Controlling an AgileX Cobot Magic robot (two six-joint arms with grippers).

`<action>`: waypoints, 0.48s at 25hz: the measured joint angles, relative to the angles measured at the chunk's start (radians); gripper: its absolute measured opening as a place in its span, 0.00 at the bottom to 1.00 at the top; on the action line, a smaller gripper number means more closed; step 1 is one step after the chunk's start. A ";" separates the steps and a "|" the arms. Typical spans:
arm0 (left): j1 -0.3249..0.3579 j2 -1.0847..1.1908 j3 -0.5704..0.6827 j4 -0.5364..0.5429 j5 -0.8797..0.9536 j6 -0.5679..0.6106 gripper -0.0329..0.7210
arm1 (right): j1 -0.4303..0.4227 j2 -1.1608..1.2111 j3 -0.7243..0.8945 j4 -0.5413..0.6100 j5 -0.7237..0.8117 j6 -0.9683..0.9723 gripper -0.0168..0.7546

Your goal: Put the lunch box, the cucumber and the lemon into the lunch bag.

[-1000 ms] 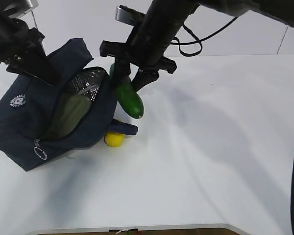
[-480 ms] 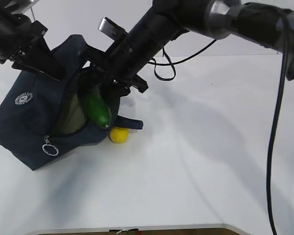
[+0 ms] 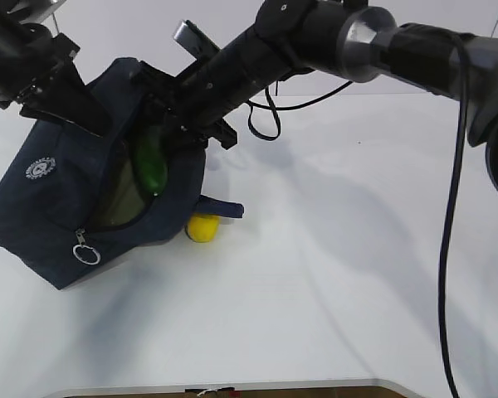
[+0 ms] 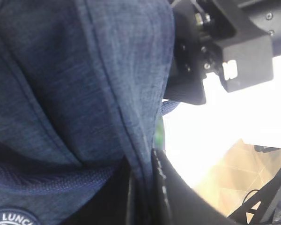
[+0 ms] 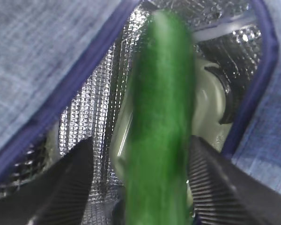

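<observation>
one cucumber (image 5: 159, 131) sits in the right gripper (image 5: 145, 187), inside one lunch bag (image 3: 58, 199). the left gripper (image 3: 62, 99) pinches the bag. one lemon (image 3: 202, 228) lies on the desk (image 3: 332, 274).

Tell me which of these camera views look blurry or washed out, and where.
Right wrist view: the dark green cucumber is smeared soft, while the silvery quilted lining behind it is sharper. Left wrist view: the navy fabric lunch bag fills the left half of the frame, and the table at right is blown out white. Exterior view: evenly lit, soft shadows beside the small yellow lemon.
</observation>
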 joint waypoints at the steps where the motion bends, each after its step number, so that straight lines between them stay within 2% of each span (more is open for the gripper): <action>1: 0.000 0.000 0.000 -0.003 0.000 0.000 0.06 | 0.000 0.000 0.000 0.000 -0.001 0.005 0.52; 6: 0.000 0.000 0.000 -0.002 0.000 0.000 0.06 | 0.000 0.000 0.000 0.000 -0.005 0.008 0.66; 12: 0.000 0.000 0.000 -0.002 0.000 0.000 0.06 | 0.000 0.000 0.000 0.009 0.009 0.005 0.68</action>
